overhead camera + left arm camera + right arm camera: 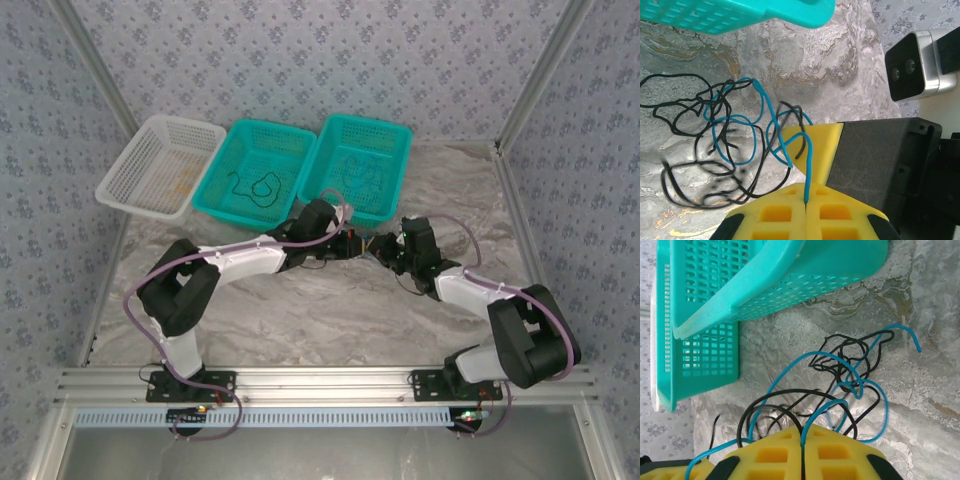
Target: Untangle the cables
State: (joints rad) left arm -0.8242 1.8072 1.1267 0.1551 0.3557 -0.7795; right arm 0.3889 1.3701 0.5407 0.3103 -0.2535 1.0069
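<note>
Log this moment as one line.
left tool: shut on blue cable | right tool: shut on blue cable | black cable: tangled with it on table

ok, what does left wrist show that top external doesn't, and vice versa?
Left wrist: blue cable pinched in the shut left gripper, leading into a loose black-and-blue tangle on the table. Top external: white basket, middle teal basket with a black cable lying in it, right teal basket. Both: the table, a teal rim nearby, and the right gripper close to the left one.
</note>
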